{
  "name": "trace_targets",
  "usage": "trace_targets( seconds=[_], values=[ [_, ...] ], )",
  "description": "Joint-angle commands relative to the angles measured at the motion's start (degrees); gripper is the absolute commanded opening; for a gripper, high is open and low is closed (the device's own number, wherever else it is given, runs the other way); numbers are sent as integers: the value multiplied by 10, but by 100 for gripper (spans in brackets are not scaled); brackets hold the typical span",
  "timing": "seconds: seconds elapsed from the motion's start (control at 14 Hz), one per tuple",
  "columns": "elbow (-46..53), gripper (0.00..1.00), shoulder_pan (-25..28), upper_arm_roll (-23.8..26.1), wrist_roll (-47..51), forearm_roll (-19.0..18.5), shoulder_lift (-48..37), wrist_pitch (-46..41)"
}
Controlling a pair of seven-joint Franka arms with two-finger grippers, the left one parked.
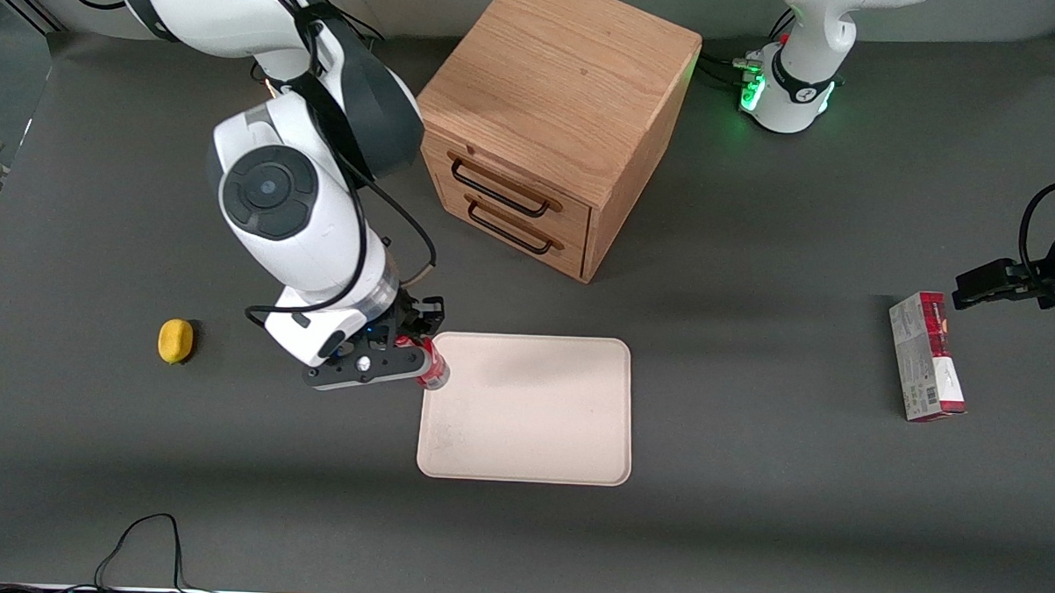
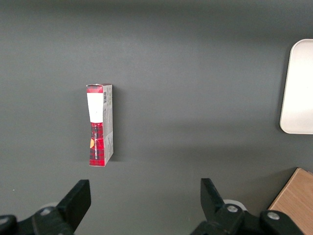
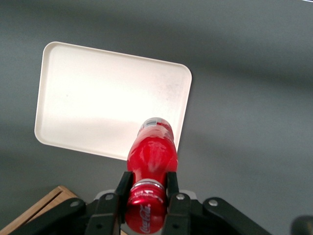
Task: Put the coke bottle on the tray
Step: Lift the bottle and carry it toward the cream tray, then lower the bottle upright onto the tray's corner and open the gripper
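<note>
My right gripper (image 1: pixel 420 356) is shut on the coke bottle (image 1: pixel 433 370), a small red bottle with a red cap. It holds the bottle by the neck, above the edge of the cream tray (image 1: pixel 540 437) at the working arm's end. In the right wrist view the fingers (image 3: pixel 122 188) clamp the neck just below the cap, the gripper (image 3: pixel 146 188) holds the bottle (image 3: pixel 151 156) hanging down, and its clear base is over the rim of the tray (image 3: pixel 88 107). The tray lies flat on the dark table with nothing on it.
A wooden two-drawer cabinet (image 1: pixel 551 122) stands farther from the front camera than the tray. A yellow lemon (image 1: pixel 175 340) lies toward the working arm's end. A red-and-grey carton (image 1: pixel 927 356) lies toward the parked arm's end, also in the left wrist view (image 2: pixel 100 125).
</note>
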Motion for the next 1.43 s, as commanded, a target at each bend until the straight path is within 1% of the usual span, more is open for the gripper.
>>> trace_targets(
  seconds=[0.0, 0.36, 0.64, 0.71, 0.79, 0.86, 0.93, 1.21, 1.36],
  values=[
    [27, 0, -7, 0, 3, -12, 68, 50],
    [26, 0, -13, -4, 4, -12, 131, 110],
    [21, 0, -21, -4, 5, -12, 154, 138],
    [14, 4, -21, -4, 7, -12, 154, 140],
    [5, 22, -21, -4, 9, -12, 154, 152],
    [2, 77, -21, -4, 10, -12, 154, 159],
    [2, 100, -21, -4, 9, -12, 154, 159],
    [2, 100, -21, -4, 10, -10, 136, 145],
    [3, 100, -20, -4, 10, -9, 105, 103]
  ],
)
